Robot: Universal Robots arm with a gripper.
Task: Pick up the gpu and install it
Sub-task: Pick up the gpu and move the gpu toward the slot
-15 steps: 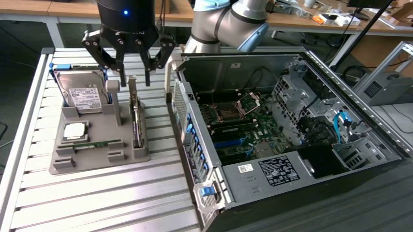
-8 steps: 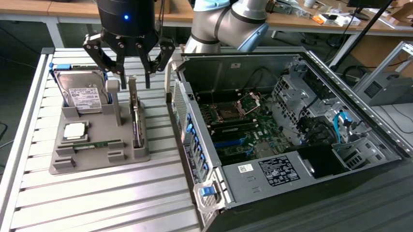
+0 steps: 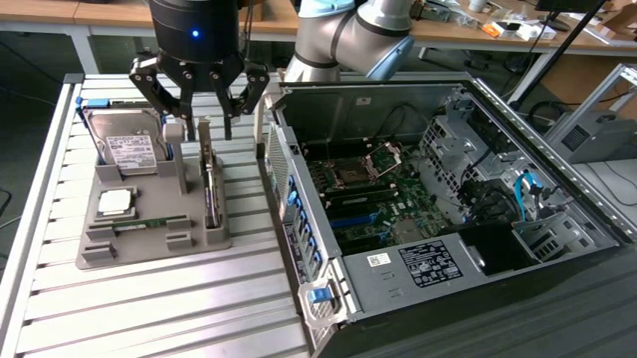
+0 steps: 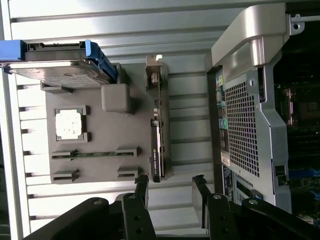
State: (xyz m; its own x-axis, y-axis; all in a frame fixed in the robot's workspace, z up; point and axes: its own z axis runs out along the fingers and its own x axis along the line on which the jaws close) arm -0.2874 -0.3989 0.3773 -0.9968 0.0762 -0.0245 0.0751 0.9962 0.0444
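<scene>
Slatted bench, gpu edge-on in tray, faces hidden, fingers wide above it

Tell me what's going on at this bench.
A robot arm's black gripper hangs open over a grey plastic parts tray, right above the gpu, a thin dark circuit card standing on edge in its slot. Nothing is held yet. A silver hard drive with a white label and a narrow green memory stick also sit in the tray. An open black computer case stands beside it, towards the exterior view's right.
</scene>
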